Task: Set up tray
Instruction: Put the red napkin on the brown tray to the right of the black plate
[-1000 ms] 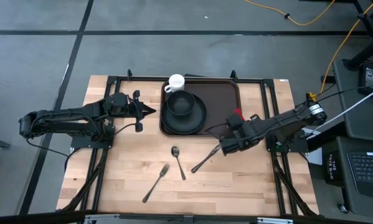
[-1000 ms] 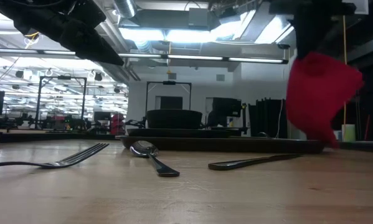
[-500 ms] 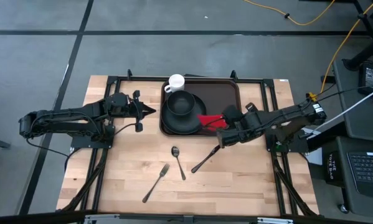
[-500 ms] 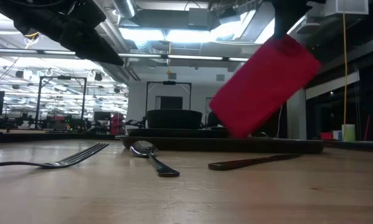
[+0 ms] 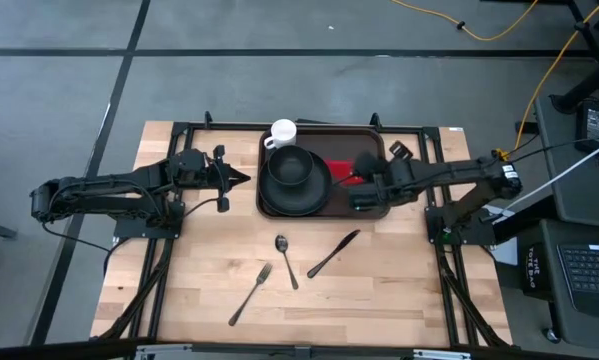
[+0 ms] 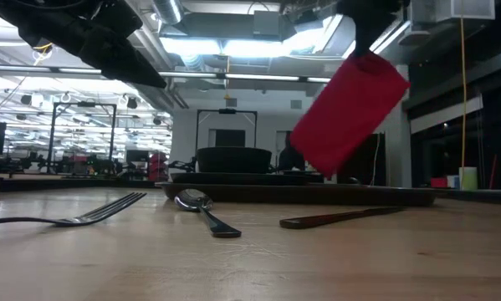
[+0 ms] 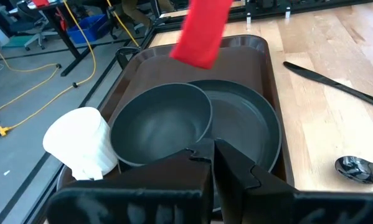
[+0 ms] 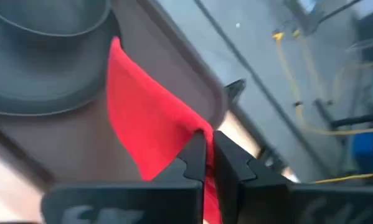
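A: Holding the red napkin [image 5: 341, 165] up w/ the right claw [image 5: 359, 180], fingers clamped on its edge. You see it in the right wrist view, cloth [image 8: 150, 124] pinched right btwn the tips.

B: And the tray [image 5: 369, 148]?

A: Far-middle of the counter [image 5: 399, 290], long axis running left-right. Black plate [image 5: 319, 185] w/ the bowl [image 5: 291, 166] on it fills the tray's left part; white mug [image 5: 282, 133] at the far left corner. Bare tray floor is on the right part, directly under the napkin.

B: So which way from claw to the free spot?

A: Straight down, pretty much. Right claw is already over the tray's right part, just beside the plate rim. In the low view the napkin [image 6: 350, 113] hangs tilted, clear above the tray [image 6: 317, 195], not touching.

B: Left arm?

A: Parked left of the tray, left claw [image 5: 241, 180] closed, nothing in it, pointing at the plate. Right arm is nearer by far, so it's the right's job imo.

B: Cutlery?

A: Fork [image 5: 251, 292], spoon [image 5: 285, 260], knife [image 5: 334, 252] all on the counter, near side of the tray, not yet loaded.

B: Risk?

A: Napkin could drape onto the plate rim if lowered w/o a slight shift to the right.
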Available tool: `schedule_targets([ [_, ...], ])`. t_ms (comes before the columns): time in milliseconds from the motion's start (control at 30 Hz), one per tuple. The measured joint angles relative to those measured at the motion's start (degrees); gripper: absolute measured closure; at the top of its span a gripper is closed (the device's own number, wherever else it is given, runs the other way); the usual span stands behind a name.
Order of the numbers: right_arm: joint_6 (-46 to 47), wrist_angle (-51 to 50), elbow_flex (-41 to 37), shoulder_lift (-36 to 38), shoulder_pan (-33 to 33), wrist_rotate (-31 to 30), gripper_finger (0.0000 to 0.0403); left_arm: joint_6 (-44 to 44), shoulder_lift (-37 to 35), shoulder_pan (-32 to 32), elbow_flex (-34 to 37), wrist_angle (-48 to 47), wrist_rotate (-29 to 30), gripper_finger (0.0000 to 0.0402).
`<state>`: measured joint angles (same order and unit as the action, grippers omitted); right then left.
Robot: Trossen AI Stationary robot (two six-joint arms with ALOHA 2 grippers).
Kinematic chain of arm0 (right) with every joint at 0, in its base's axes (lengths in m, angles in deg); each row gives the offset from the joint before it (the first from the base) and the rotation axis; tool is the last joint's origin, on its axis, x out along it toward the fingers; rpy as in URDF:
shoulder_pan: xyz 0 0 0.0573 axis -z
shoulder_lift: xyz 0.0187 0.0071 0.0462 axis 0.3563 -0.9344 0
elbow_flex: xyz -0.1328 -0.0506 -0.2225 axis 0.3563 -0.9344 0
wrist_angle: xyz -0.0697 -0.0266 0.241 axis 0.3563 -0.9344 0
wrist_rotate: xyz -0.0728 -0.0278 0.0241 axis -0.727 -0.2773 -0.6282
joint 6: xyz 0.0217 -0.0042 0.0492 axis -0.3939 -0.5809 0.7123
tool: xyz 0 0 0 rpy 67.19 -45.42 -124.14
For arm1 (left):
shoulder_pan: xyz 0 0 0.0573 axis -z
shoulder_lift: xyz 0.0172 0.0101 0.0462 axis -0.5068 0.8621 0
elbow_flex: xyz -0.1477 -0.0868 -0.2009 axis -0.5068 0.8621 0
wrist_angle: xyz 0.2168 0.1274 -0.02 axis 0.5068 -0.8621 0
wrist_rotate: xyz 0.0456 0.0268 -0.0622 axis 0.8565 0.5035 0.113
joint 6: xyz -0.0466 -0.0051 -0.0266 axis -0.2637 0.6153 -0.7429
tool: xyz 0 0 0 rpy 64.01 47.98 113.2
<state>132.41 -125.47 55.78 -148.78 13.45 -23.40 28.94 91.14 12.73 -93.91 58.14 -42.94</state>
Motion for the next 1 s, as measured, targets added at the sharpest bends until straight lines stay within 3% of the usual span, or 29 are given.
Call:
schedule_targets([
  [333, -15.47, 0.74, -0.20, -1.03, 7.50, -3.03, 0.0388, -0.09, 0.01, 0.00, 0.00, -0.04, 0.00, 0.0396],
  [1000, -43.16, 11.29, -0.22, -2.71, 18.25, -9.34, 0.0388, 0.00, 0.00, -0.02, 0.00, -0.46, 0.00, 0.0396],
])
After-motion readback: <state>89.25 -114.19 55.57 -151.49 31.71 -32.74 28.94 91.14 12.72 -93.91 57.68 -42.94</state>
